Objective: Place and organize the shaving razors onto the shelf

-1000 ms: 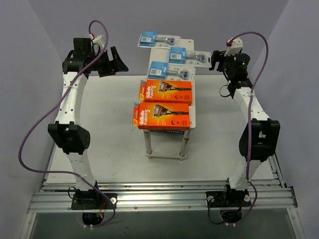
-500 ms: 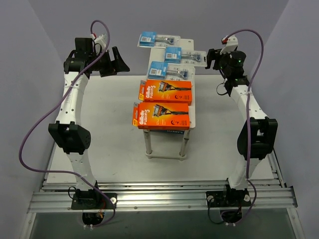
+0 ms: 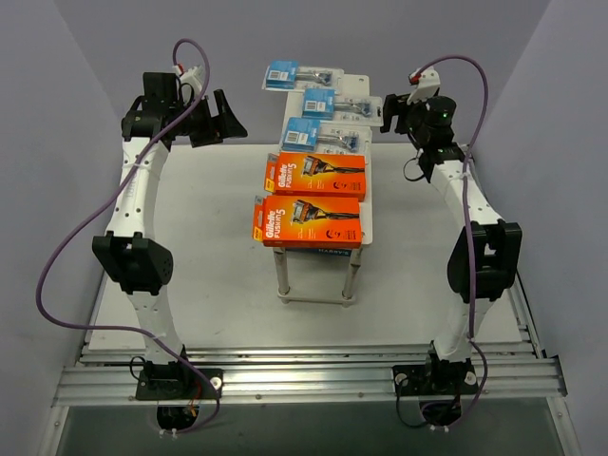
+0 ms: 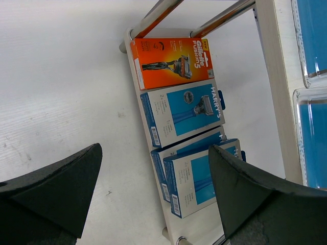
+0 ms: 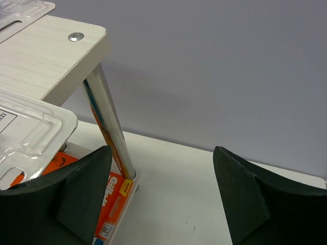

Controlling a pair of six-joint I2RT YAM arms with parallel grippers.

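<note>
Looking basically done: flat orange razor boxes (image 3: 315, 175) and clear blue-card blister packs (image 3: 321, 136) are lining the pale wood-grain shelf (image 5: 46, 56), blue-and-white boxes (image 4: 184, 113) sitting underneath. Left gripper (image 3: 214, 119) is hovering nearby and right gripper (image 3: 389, 111) is pushing the middle blister pack left onto the shelf, jaws apart, empty.

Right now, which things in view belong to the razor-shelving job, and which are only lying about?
Of the job: shelf, orange boxes, blister packs, blue boxes on the lower tier.
Only about: purple cables, metal rail, table.
</note>
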